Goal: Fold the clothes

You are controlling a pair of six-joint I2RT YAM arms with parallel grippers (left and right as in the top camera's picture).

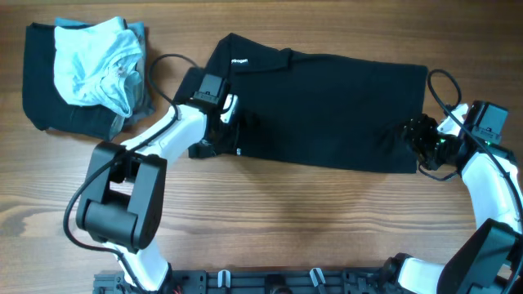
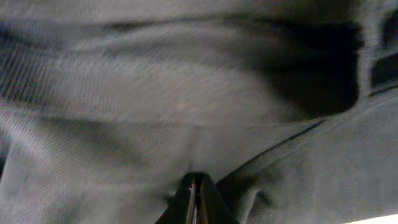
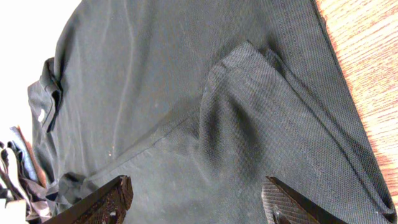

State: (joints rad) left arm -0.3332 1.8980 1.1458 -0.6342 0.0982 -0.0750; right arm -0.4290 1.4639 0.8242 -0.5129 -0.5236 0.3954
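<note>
– Where's the black shirt (image 1: 327, 106)?
– Spread flat on the table (image 1: 286, 220), from the centre toward 1 o'clock.
– The left gripper (image 1: 228, 110)?
– At the shirt's 9 o'clock edge. Its fingers (image 2: 185, 205) are pressed together, with cloth bunched at their tips.
– And the right gripper (image 1: 415, 137)?
– At the 3 o'clock end, fingers (image 3: 109, 199) spread wide over the folded hem (image 3: 249, 124), gripping nothing. A light blue garment (image 1: 94, 61) sits on dark clothes (image 1: 41, 82) at 10 o'clock.

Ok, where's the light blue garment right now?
Overhead view, upper left: the light blue garment lies crumpled on a folded dark garment, left of the black shirt and the left gripper.
</note>
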